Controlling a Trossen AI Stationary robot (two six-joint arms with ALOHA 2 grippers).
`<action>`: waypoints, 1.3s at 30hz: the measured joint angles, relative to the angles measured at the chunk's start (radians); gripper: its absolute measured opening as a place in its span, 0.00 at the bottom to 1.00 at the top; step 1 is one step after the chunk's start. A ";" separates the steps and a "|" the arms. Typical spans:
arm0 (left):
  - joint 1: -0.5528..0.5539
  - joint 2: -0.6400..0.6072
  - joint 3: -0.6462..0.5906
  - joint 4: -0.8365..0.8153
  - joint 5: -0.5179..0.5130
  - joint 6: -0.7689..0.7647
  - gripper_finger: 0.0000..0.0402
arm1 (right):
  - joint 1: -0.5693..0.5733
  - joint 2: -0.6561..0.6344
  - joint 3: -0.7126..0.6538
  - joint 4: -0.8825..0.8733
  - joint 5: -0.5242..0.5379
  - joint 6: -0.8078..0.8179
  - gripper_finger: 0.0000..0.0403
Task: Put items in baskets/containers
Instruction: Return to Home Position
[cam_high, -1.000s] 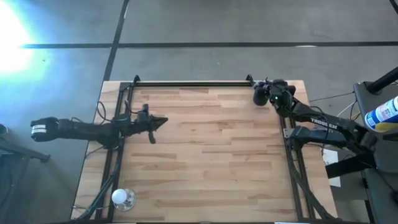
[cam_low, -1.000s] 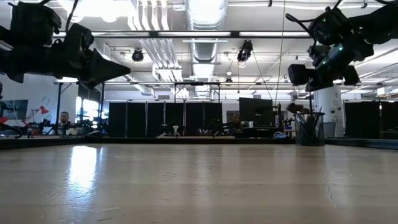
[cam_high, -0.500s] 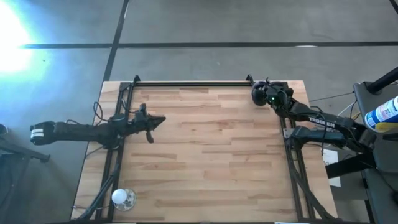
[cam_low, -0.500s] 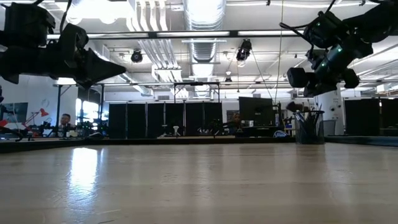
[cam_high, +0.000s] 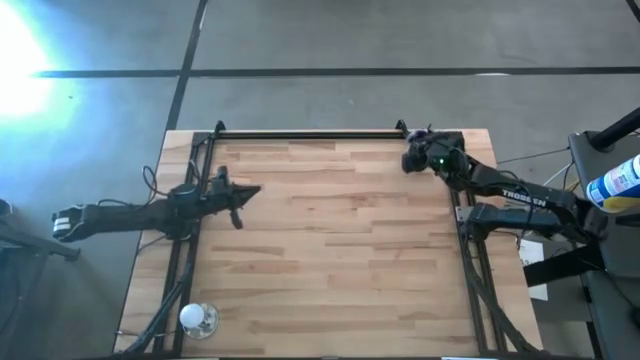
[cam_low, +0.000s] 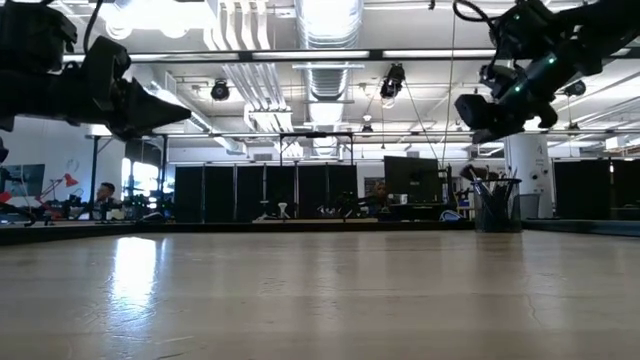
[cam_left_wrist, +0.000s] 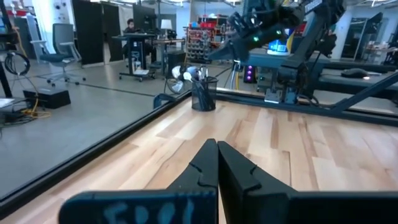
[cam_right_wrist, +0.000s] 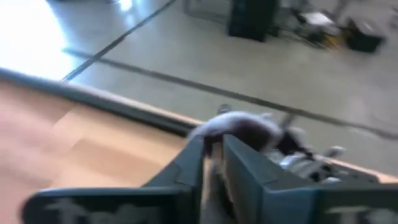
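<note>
The dark round cup (cam_low: 497, 211) stands on the table at its far right corner. Several slim brushes (cam_left_wrist: 189, 73) stand upright in it, bristle heads up. In the right wrist view, blurred brush heads (cam_right_wrist: 245, 127) lie just past my right gripper (cam_right_wrist: 213, 155). That gripper (cam_low: 462, 103) is nearly shut, holds nothing that I can see, and hangs above the cup, a little toward the table's left. My left gripper (cam_high: 258, 190) is shut and empty and hovers level over the table's left side (cam_left_wrist: 217, 152).
A clear rounded glass object (cam_high: 197, 318) sits at the near left corner. A black rail (cam_high: 305, 134) runs along the far edge, and dark frame bars run down both sides. Bare wood (cam_high: 340, 240) lies between the arms. A person sits at a desk far behind the table (cam_low: 103, 190).
My left gripper has drawn back a little toward the table's left edge, staying shut. My right gripper has stayed at about the same height and shifted slightly toward the table's left. The cup and brushes have stayed put.
</note>
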 joint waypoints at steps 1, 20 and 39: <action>0.000 -0.020 0.000 -0.018 0.000 0.002 0.00 | 0.028 0.000 -0.003 0.002 -0.001 -0.018 0.14; 0.000 -0.340 0.018 -0.389 0.119 0.026 0.00 | 0.396 -0.016 -0.260 0.703 -0.502 -0.355 0.02; 0.002 -0.345 0.006 -0.390 0.171 -0.066 0.00 | 0.381 -0.873 -0.437 0.217 -0.770 -0.327 0.02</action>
